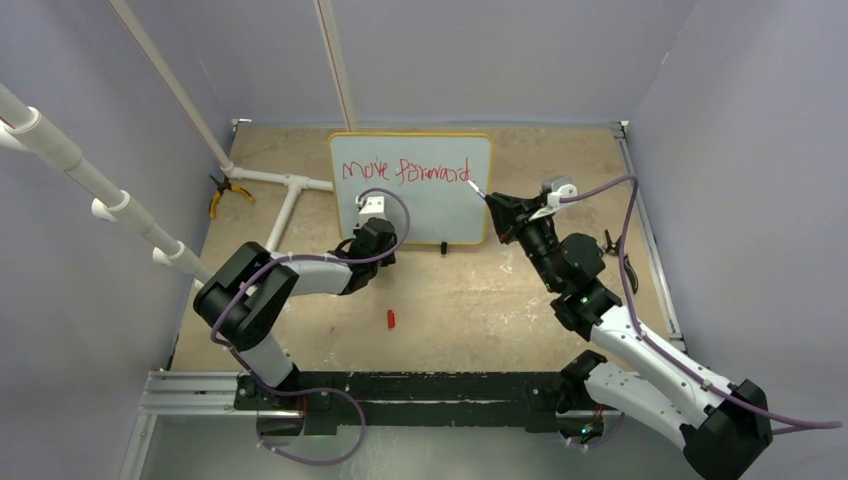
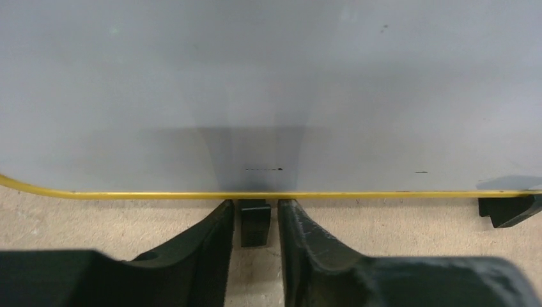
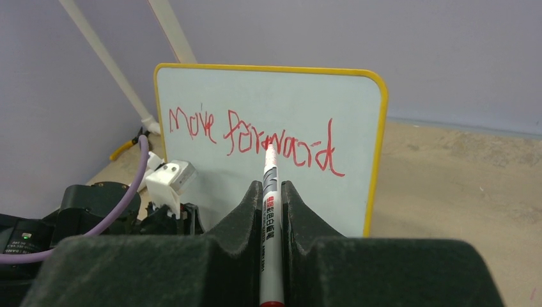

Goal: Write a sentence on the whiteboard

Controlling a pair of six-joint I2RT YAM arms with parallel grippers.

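The whiteboard (image 1: 430, 215) stands upright at the back of the table, yellow-framed. On it is one red line of the sentence (image 1: 405, 171), "Move forward" (image 3: 255, 134). My right gripper (image 3: 271, 187) is shut on a white marker (image 3: 270, 211), whose tip points at the end of the lettering. In the top view the marker (image 1: 476, 189) reaches the board's right part from my right gripper (image 1: 505, 208). My left gripper (image 2: 255, 203) is low at the whiteboard's (image 2: 255, 96) bottom edge. Its fingers straddle a black foot (image 2: 255, 224), with a thin gap on each side. The same gripper (image 1: 370, 230) shows at the board's lower left.
A small red cap (image 1: 391, 319) lies on the table in front of the board. Yellow-handled pliers (image 1: 225, 192) and a white pipe frame (image 1: 285, 195) sit at the back left. The second black foot (image 2: 508, 208) is to the right. Purple walls enclose the table.
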